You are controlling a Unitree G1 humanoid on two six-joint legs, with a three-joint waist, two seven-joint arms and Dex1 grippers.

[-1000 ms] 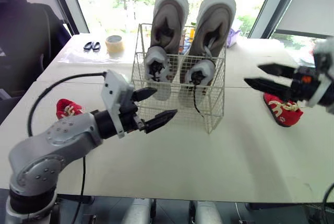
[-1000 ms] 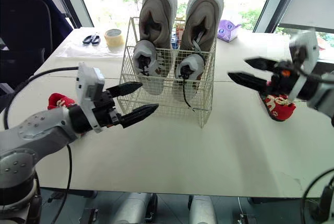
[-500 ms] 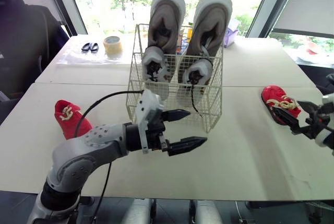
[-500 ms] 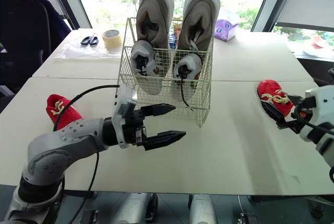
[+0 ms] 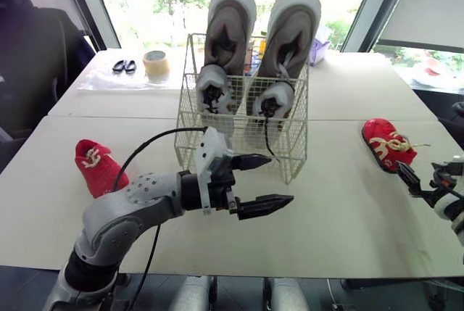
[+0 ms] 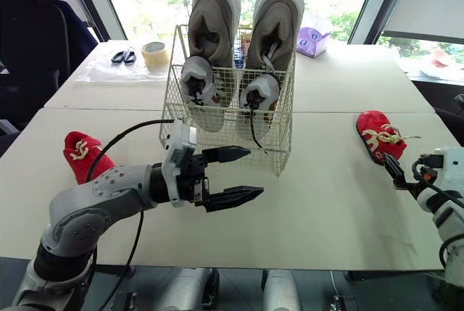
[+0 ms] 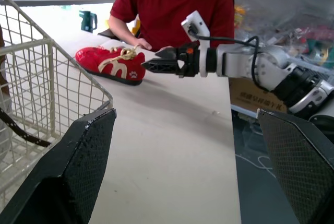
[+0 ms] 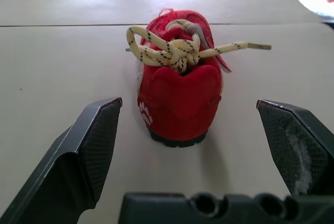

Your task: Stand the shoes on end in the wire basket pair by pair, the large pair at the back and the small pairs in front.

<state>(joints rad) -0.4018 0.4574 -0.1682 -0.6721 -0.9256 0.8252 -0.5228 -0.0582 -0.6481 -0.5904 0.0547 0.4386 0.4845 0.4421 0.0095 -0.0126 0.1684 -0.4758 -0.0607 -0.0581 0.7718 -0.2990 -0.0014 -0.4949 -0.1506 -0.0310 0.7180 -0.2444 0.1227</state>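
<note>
Bright windows w/ greenery sit behind two white tables (image 5: pixel 348 209) pushed together, w/ a dark chair (image 5: pixel 32 57) off to the robot's left. Person in a red shirt (image 7: pixel 172 2) sits at the far right end of the table, one hand resting near the red shoe there. Wire basket (image 5: pixel 293 148) stands upright mid-table, across the seam btwn tables. Large grey pair is in it on end, toes up, side by side: left grey shoe (image 5: pixel 229 32), right grey shoe (image 5: pixel 293 35); a black lace hangs down the basket's front. Left gripper (image 5: pixel 279 178) hovers over the table just in front of the basket, fingers spread wide, holding nothing. Right gripper (image 7: pixel 155 62) is low near the table's right edge, fingers spread apart, lined up w/ the heel of the right red shoe (image 8: pixel 180 101), not touching it; that shoe lies on its sole, yellow laces tied. Left red shoe (image 5: pixel 96 167) lies on the table well left of the basket. Tape roll (image 5: pixel 155 61) and scissors (image 5: pixel 123 65) sit at the back left; a purple item (image 6: pixel 314 41) sits behind the basket, can't tell what.
</note>
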